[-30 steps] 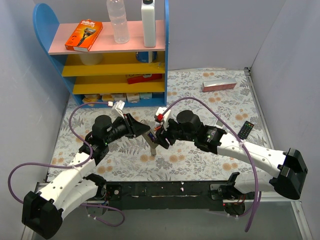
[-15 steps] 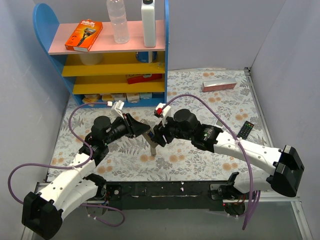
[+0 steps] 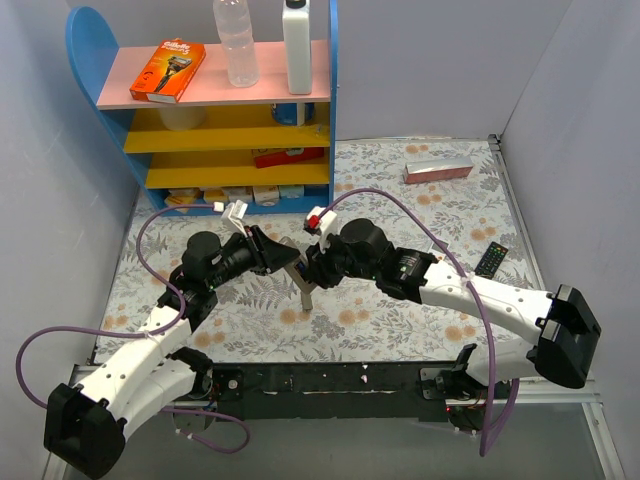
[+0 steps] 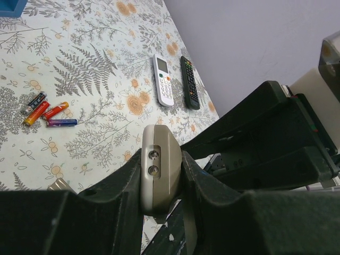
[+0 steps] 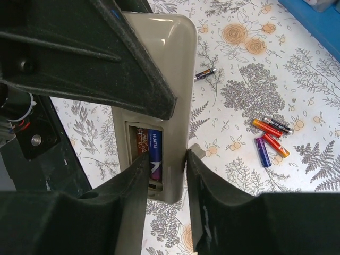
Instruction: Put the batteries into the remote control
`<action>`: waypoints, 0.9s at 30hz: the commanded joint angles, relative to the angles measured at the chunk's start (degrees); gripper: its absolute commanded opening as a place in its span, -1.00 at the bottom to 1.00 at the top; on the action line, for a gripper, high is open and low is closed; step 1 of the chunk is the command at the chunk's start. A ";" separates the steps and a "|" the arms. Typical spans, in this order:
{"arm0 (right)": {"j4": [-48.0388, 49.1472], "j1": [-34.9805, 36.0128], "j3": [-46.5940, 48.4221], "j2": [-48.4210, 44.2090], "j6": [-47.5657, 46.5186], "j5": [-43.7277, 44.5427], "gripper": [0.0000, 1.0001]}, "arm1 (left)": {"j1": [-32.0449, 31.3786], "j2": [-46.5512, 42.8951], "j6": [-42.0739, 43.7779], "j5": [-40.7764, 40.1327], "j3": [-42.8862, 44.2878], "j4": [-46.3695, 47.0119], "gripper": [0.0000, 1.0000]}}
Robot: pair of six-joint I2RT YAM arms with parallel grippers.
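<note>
The left fingers (image 4: 114,188) clamp the remote control (image 4: 161,170) upright. The right fingers (image 5: 207,212), narrowly apart, flank its open compartment, where a blue-purple battery (image 5: 154,154) sits beside a red battery (image 5: 142,143); whether they grip it is unclear. Loose batteries (image 5: 271,139) lie on the bench (image 5: 319,170).

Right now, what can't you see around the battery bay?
- Right wrist: fingers of the right gripper cover the bay's lower end on the remote control; whether the batteries sit fully is unclear.
- Left wrist: left gripper holds it end-on; bay unseen.
- Top external: both grippers partly hide the bay.
</note>
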 commanded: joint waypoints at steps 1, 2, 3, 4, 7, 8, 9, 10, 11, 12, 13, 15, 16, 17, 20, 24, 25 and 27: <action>0.26 0.06 2.77 1.18 0.25 2.59 -0.35 | 0.00 -0.70 -0.42 1.14 0.48 2.25 -1.00; 0.08 0.06 2.77 1.27 0.25 5.55 -0.57 | -0.09 -0.62 -0.33 1.14 0.48 2.07 -1.00; -0.01 0.06 2.68 1.27 0.34 6.27 -0.63 | -0.09 -0.70 -0.33 0.96 0.57 1.89 -1.00; -0.10 0.06 2.68 1.27 0.25 6.54 -0.64 | -0.09 -0.70 -0.24 0.79 0.57 1.80 -1.00; 0.16 0.06 3.21 1.71 0.25 5.85 -0.63 | -0.09 -0.61 -0.42 0.35 0.39 1.36 -1.00; 0.43 -0.03 3.30 1.79 -0.01 4.45 -0.56 | 0.00 -0.53 -0.42 -0.26 0.30 1.19 -1.00; 0.69 0.06 3.56 1.79 -0.10 3.74 -0.45 | -0.09 -0.53 -0.51 -0.88 0.04 0.49 -1.00; 1.22 0.06 3.65 1.97 -0.19 2.51 -0.36 | -0.09 -0.53 -0.68 -1.58 0.04 -0.04 -1.00; 1.57 -0.03 3.82 1.97 -0.45 0.67 -0.19 | -0.09 -0.44 -0.77 -3.33 -0.05 -0.65 -1.00; 1.83 -0.03 4.00 2.06 -0.63 -0.30 -0.11 | -0.09 -0.35 -0.94 -4.39 -0.13 -2.49 -1.00; 1.92 -0.03 4.35 1.97 -0.72 -0.92 -0.02 | -0.09 -0.18 -1.21 -5.62 -0.31 -3.55 -1.00; 1.05 -0.03 4.97 2.23 -1.68 -2.33 0.21 | -0.09 -0.18 -2.35 -9.13 -1.18 -6.10 -1.00; 0.35 -0.03 5.92 2.32 -2.03 -2.51 0.27 | -0.09 -0.35 -2.79 -10.19 -1.63 -6.11 -1.00; -1.22 -0.03 6.28 2.58 -2.38 -2.51 0.34 | 0.00 -0.44 -3.75 -10.98 -2.15 -8.02 -1.00; -2.73 -0.38 6.29 2.59 -4.40 -1.81 0.36 | -0.09 -1.22 -4.72 -13.27 -5.22 -8.31 -1.00; -4.31 -3.09 5.06 2.85 -5.90 -1.54 0.35 | -0.09 -2.98 -6.04 -14.68 -9.53 -7.34 -1.00; -4.32 -3.80 4.71 2.94 -6.34 -1.02 0.32 | 0.00 -3.42 -6.22 -14.86 -11.19 -7.16 -1.00; -5.19 -6.16 3.74 3.81 -6.60 -1.19 0.27 | -0.09 -4.83 -6.74 -15.03 -12.61 -6.81 -1.00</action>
